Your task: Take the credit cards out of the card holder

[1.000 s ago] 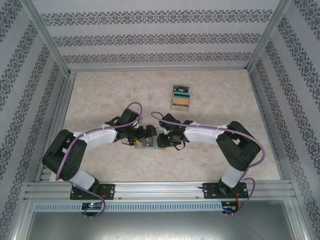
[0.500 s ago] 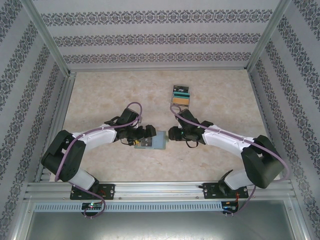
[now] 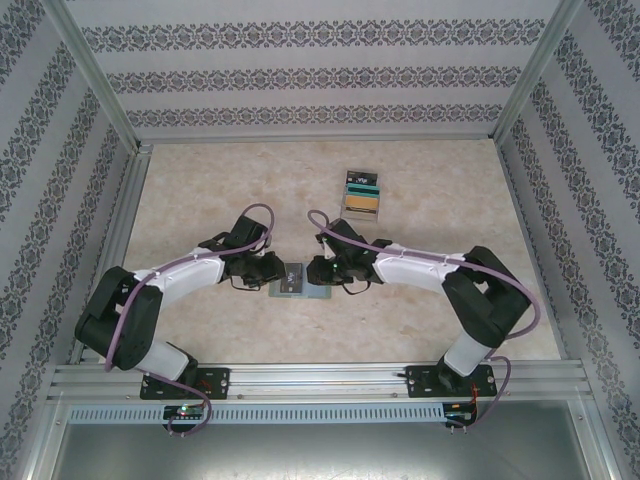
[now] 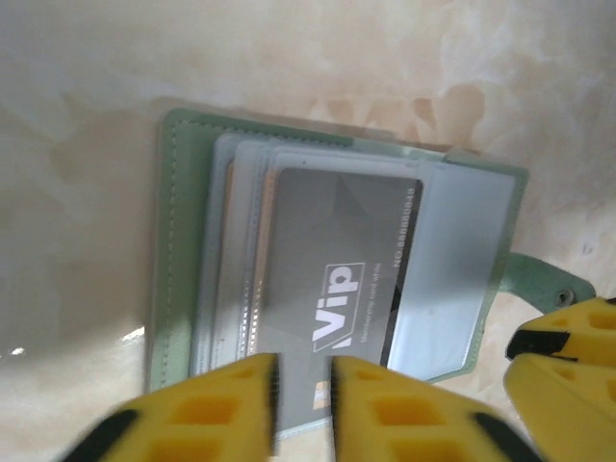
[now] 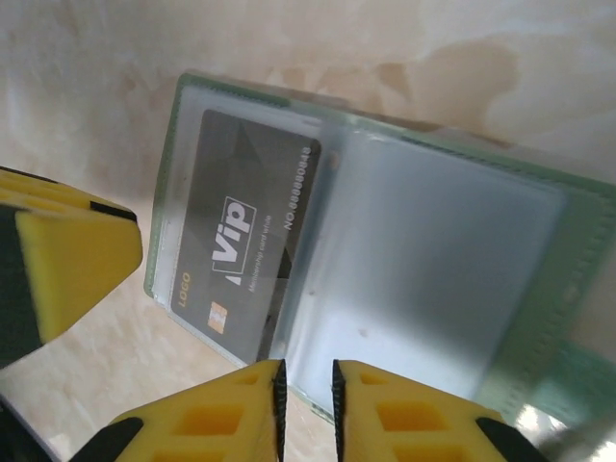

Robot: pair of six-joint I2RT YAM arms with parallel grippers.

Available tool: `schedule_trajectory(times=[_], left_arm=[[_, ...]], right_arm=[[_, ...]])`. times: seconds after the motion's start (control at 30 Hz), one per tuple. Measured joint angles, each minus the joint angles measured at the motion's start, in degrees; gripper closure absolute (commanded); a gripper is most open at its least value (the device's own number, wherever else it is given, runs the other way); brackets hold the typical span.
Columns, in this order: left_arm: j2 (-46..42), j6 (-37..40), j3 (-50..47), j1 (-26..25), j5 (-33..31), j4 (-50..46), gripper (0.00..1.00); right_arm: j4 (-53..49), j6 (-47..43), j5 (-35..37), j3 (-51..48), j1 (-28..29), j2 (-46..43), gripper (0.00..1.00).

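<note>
Two grippers work on one card holder (image 4: 452, 260), which lies open and flat on the table (image 3: 200, 190), midway between the arms. Your left gripper (image 4: 303, 390) sits at the holder's pocket side. Its fingers are drawn nearly together, with a thin slit over the near edge of the black card (image 4: 337, 269). That looks like a bid to nip the card's exposed edge and slide it out. Whether the pads actually bite it, you cannot tell.

Your right gripper (image 5: 306, 395) has equally narrow fingers at the holder's near edge, by the empty clear pocket. I judge it is there to pin the wallet so it will not drag along with the card. A real pinch cannot be confirmed here either.

Count one black card plainly in the pockets. Paler layered edges lie beside it, and you cannot tell whether they are cards or sleeves. One strap tab (image 4: 544, 279) sticks out from the holder's edge.

Farther back, well apart from the holder, is one staggered pile of cards (image 3: 361, 193). It shows black, teal and tan bands, so at least three cards. The pile is presumably the drop spot for cards pulled from the holder.
</note>
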Motion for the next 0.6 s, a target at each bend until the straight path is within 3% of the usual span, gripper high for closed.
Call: schedule_trajectory(times=[0.6], left_arm=[[4.48, 0.68, 0.00, 0.09, 0.63, 0.92, 0.88]], right_arm=[[7.78, 5.42, -8.79, 0.63, -1.29, 8.31, 0.79]])
